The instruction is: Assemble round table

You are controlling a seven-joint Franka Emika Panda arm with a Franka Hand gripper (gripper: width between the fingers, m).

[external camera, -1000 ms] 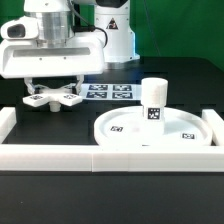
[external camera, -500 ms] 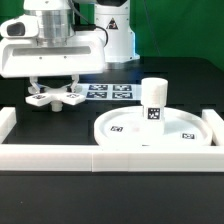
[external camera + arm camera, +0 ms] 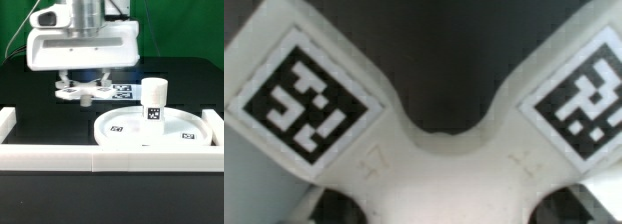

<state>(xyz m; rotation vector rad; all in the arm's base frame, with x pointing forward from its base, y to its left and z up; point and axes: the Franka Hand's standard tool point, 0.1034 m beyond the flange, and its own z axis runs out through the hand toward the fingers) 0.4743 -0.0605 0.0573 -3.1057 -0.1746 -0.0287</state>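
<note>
The cross-shaped base (image 3: pixel 82 93) hung flat in the upper left centre of the frame, apparently clear of the dark desk (image 3: pixel 185 75). The gripper (image 3: pixel 85 82) pinched it from above, one finger on either side. In the wrist view the base's (image 3: pixel 423 150) tagged arms filled the picture. The short leg (image 3: pixel 153 103) lay to the base's right and slightly lower in the frame, well apart. It stood upright, long axis vertical, on the disc top (image 3: pixel 135 120) at right centre. The base likely needed to travel rightward above the leg.
</note>
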